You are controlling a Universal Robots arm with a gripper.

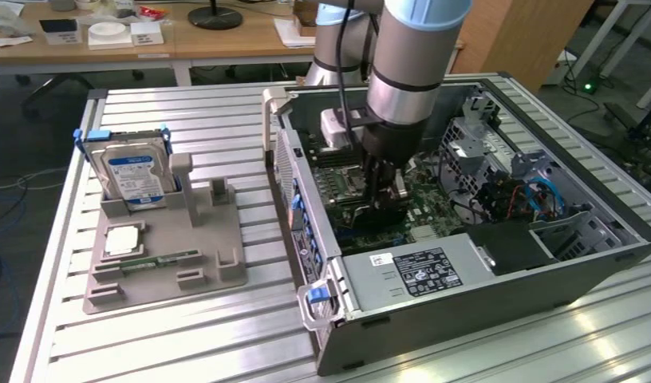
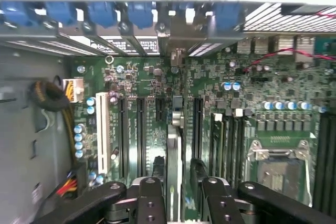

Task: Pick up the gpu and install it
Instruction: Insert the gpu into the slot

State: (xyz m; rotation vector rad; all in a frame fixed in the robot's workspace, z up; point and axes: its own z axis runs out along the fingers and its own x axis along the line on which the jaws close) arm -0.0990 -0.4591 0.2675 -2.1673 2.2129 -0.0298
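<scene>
On the slatted table, the open computer case lies toward the exterior view's right, the parts holder to its left, just beside it. A hard drive stands upright at the holder's far end. Inside the case the gripper straddles what seems the gpu, edge-on, standing on the motherboard among the slots

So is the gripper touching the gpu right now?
Cannot tell. Wrist view: the gpu sits edge-on within the gripper, but the meeting surfaces are hidden.
</scene>
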